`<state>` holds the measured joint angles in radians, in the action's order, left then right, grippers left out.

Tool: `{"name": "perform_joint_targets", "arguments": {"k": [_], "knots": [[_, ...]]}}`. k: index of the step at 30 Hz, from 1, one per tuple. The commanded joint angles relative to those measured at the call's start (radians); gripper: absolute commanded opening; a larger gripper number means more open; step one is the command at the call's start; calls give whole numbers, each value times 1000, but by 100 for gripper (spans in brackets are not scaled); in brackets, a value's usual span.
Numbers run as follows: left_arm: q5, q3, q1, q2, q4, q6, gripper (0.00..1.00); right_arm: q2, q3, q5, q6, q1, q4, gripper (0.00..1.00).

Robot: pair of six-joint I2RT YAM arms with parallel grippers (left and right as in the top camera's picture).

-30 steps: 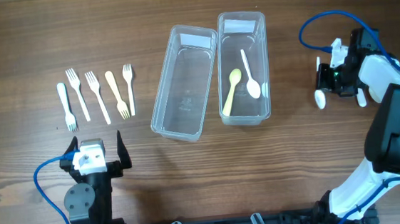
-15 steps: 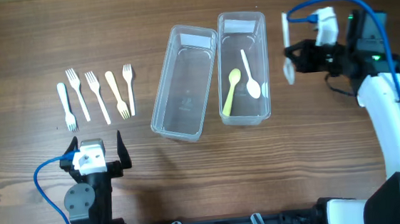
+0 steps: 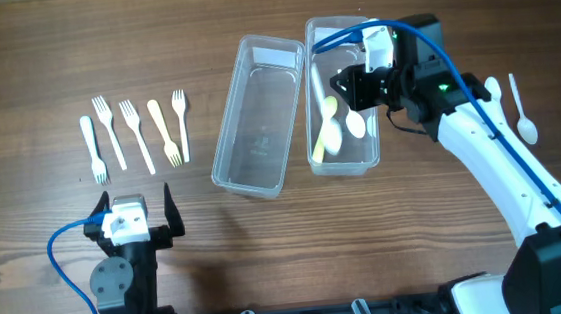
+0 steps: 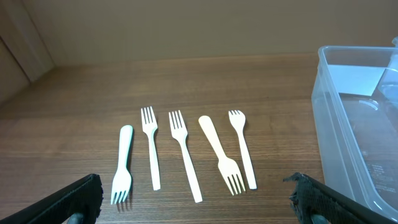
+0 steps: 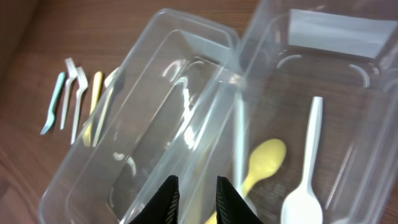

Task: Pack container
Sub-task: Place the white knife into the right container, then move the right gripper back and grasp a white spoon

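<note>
Right gripper [image 5: 196, 200]: fingers nearly together over the right container [image 3: 347, 169]; white spoon [image 5: 238, 134] is clear of them; just released
Left gripper [image 4: 199, 208]: wide open; empty; facing forks [image 4: 181, 155]

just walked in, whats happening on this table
The right arm's fingers hang over the clear plastic container on the right, having just let go of a white plastic spoon. A yellow plastic spoon and another white spoon already lie inside. The neighbouring clear container is empty. Five plastic forks lie in a row on the wooden table, untouched, with the left arm's fingers open in front of them.
</note>
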<state>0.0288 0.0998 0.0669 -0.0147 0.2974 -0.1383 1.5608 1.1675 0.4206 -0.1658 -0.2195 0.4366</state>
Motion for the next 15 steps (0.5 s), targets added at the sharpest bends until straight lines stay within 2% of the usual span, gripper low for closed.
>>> {"name": "perform_joint_targets", "arguments": {"k": [1,6,10,12,15], "knots": [[-1,-8,3,7,-5,-19,100,13,3,-37,-14,9,-5,59],[-1,-8,3,7,-5,-19,100,9,3,-114,28,70,30,63],[-1,-8,3,7,-5,-19,100,-2,3,-304,41,248,159,63],[-1,-8,3,7,-5,-19,100,1,3,-359,93,320,197,62],[-1,-8,3,7,-5,-19,100,1,3,-385,265,422,212,61]]}}
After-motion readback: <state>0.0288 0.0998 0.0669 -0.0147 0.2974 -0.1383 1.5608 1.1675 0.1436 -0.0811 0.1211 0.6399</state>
